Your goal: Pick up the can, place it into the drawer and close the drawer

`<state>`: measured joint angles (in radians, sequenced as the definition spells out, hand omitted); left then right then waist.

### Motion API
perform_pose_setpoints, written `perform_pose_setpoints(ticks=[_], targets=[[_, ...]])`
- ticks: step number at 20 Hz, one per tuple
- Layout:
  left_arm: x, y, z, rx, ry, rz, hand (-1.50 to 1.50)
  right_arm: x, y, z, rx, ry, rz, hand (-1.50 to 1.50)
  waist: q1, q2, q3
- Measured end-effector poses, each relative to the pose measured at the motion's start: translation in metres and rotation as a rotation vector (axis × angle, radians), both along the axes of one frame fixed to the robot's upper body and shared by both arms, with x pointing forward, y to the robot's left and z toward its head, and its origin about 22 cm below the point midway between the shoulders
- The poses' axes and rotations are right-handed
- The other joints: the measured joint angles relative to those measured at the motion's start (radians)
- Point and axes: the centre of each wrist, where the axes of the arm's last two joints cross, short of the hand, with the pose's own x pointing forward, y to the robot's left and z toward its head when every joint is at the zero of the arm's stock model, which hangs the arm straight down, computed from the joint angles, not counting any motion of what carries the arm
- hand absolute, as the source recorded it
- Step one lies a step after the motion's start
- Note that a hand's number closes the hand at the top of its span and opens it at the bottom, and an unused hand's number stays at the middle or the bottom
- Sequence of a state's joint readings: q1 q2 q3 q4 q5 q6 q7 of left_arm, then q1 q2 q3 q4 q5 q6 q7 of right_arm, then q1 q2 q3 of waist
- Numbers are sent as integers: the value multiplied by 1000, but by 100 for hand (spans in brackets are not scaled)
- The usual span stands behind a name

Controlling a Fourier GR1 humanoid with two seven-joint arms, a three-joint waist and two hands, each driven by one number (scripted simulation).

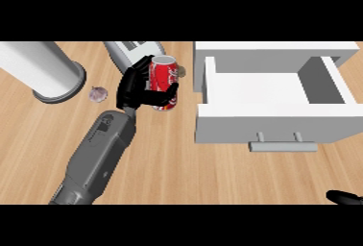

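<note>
At this moment I had the robot's left hand (138,89) wrapped round the red cylindrical drink can (163,76), fingers on its left side and thumb curled across the near face, so the can stood roughly upright for carrying. I could not tell whether its base touched the light wooden counter (184,163). The can sat far on the counter, just left of the white box-shaped drawer (269,122), which was pulled open toward me with its grey bar handle (284,145) on the near face. I judged the open cavity was ready to take the can from above. The right hand (345,197) showed only at the near right corner, and I could not tell its state. A tall white cylinder on a grey base (39,65) and a small purplish bulb (98,93) stood to the left, out of the path.
</note>
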<state>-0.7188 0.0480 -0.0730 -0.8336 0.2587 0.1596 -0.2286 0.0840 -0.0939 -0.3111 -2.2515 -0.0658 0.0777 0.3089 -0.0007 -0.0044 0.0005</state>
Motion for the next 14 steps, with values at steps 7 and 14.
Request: perform_pose_setpoints(ticks=[7,14], targets=[[11,-44,78,4,-32,-28,150,-1,-2,7,-1,-7,4,-150,-3,1,0],[19,-79,139,52,-44,-51,150,-3,-4,5,2,-10,4,-150,-11,4,0]])
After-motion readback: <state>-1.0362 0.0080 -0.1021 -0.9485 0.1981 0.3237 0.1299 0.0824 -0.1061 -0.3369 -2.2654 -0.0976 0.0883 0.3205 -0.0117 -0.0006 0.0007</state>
